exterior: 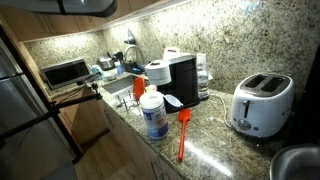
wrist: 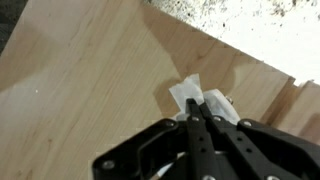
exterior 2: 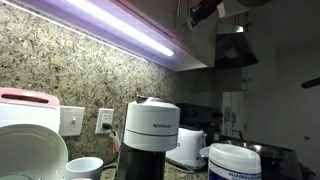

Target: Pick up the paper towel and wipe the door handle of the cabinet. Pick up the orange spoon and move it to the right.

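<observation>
**Claw (wrist: 197, 112) clenched on the paper towel (wrist: 188, 93)**

In the wrist view my claw grips a white paper towel against a wooden cabinet panel (wrist: 90, 70). The claw hides most of the towel. The orange spoon (exterior: 182, 135) lies on the granite bench (exterior: 215, 140), between a blue-labelled white container (exterior: 153, 115) and the toaster (exterior: 260, 103).
</observation>
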`<state>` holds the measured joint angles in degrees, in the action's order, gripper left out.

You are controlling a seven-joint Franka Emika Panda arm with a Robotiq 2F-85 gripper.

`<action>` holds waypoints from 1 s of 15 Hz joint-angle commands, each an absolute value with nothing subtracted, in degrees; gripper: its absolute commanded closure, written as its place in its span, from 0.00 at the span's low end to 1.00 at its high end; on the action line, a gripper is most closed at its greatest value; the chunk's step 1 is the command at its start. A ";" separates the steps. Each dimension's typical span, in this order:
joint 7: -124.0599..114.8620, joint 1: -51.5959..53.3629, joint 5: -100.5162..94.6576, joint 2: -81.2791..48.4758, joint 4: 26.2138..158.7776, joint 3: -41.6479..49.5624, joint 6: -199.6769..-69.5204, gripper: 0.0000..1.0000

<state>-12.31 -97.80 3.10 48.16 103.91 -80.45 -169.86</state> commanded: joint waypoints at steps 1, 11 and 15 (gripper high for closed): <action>-7.87 -97.26 -0.70 43.66 103.76 -82.29 -165.45 0.99; -23.01 -100.63 6.23 52.87 103.09 -76.68 -177.96 0.99; -30.70 -102.70 13.68 59.98 103.27 -73.44 -176.96 0.99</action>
